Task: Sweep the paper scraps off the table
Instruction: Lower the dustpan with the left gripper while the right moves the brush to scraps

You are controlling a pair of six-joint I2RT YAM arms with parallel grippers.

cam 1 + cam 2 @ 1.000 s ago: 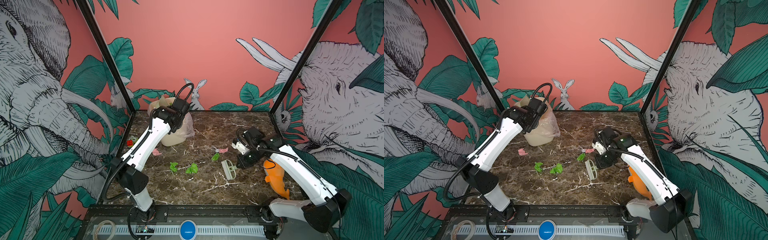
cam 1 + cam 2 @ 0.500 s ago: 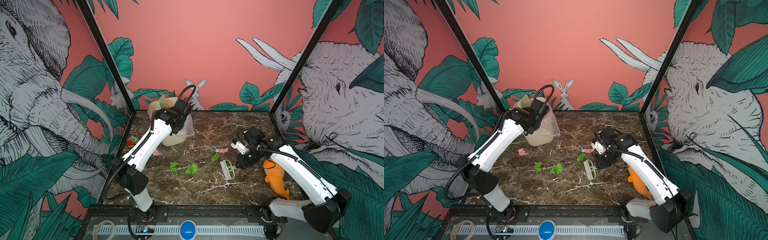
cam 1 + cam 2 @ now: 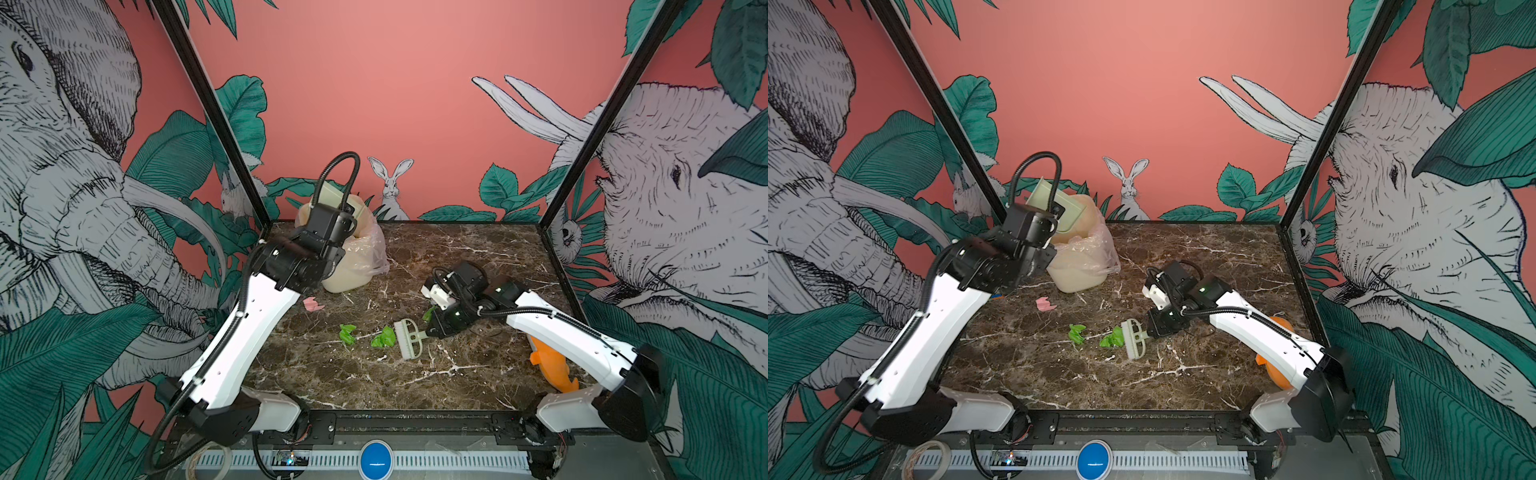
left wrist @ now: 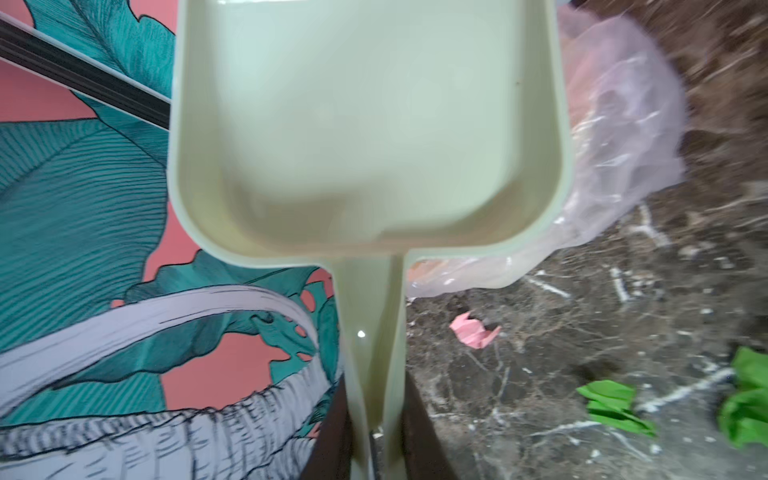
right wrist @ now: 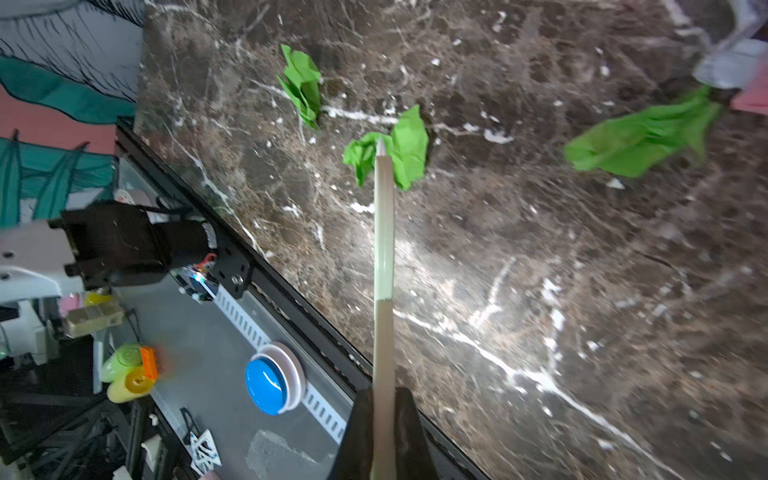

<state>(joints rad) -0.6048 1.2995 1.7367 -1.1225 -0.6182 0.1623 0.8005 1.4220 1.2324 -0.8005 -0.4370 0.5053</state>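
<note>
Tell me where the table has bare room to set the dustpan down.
Barest: the front strip of the table between the black frame and the green scraps, and the back right corner beyond the right arm. Crowded: the middle, where the brush meets the scraps; back left by the bin and pink scrap; right edge by the orange fish toy.
</note>
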